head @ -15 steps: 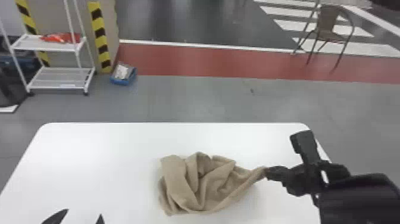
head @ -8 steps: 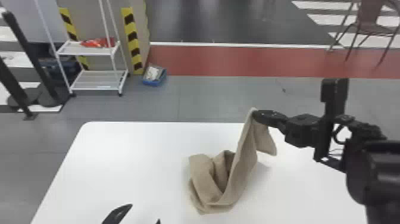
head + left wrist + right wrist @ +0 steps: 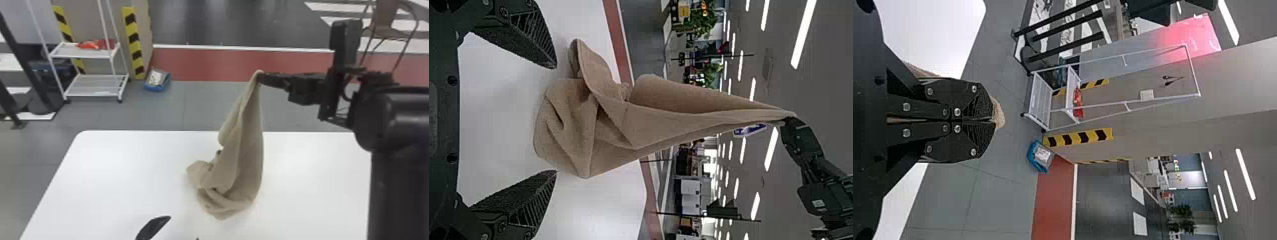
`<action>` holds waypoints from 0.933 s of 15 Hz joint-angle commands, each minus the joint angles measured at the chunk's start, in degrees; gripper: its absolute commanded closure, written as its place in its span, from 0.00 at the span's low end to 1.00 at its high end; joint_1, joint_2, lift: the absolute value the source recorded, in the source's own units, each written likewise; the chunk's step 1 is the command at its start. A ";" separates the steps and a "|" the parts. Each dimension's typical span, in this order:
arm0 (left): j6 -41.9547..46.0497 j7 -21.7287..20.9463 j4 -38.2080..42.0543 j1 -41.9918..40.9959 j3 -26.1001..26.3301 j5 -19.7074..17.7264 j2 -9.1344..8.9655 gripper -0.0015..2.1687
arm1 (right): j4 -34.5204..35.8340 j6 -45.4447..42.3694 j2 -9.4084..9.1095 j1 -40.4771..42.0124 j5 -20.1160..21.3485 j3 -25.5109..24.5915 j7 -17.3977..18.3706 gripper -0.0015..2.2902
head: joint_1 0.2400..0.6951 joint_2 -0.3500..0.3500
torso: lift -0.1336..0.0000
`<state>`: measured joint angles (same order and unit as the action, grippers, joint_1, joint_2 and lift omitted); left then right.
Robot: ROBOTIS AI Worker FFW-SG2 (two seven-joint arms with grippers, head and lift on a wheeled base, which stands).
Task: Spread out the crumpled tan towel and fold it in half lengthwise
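Above the table, the right gripper had its fingers clamped together on a corner of the tan towel, which hung down in bunched folds over the tabletop. The left gripper was at the table's near side, its fingers wide apart.

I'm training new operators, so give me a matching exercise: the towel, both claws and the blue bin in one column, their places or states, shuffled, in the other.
1. tan towel
2. left claw
3. right claw
4. blue bin

A. shut on the towel's raised end
B. on the floor beyond the white table
C. crumpled, with one end lifted
D. open, fingertips apart

Pairs: 1-C; 2-D; 3-A; 4-B
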<state>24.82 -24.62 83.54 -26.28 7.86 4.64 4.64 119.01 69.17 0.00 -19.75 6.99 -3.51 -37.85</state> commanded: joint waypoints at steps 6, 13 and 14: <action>-2.81 6.96 -4.70 8.61 9.19 -0.60 -0.42 0.07 | 3.16 7.96 -0.05 -8.11 0.56 5.18 0.76 0.58 | 1.00 0.34 | 1.00; -8.09 11.62 -4.88 11.95 9.72 -1.74 -0.68 0.07 | 3.42 11.65 -0.05 -17.87 3.03 13.00 2.87 0.58 | 1.00 0.41 | 1.00; -8.09 12.67 -5.14 12.21 9.63 -2.45 -0.60 0.07 | 3.07 12.71 -0.05 -19.80 3.03 13.44 3.93 0.58 | 1.00 0.42 | 1.00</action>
<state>16.75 -12.52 78.67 -14.34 17.62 2.87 4.03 122.53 80.70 0.00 -36.76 9.77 9.26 -34.43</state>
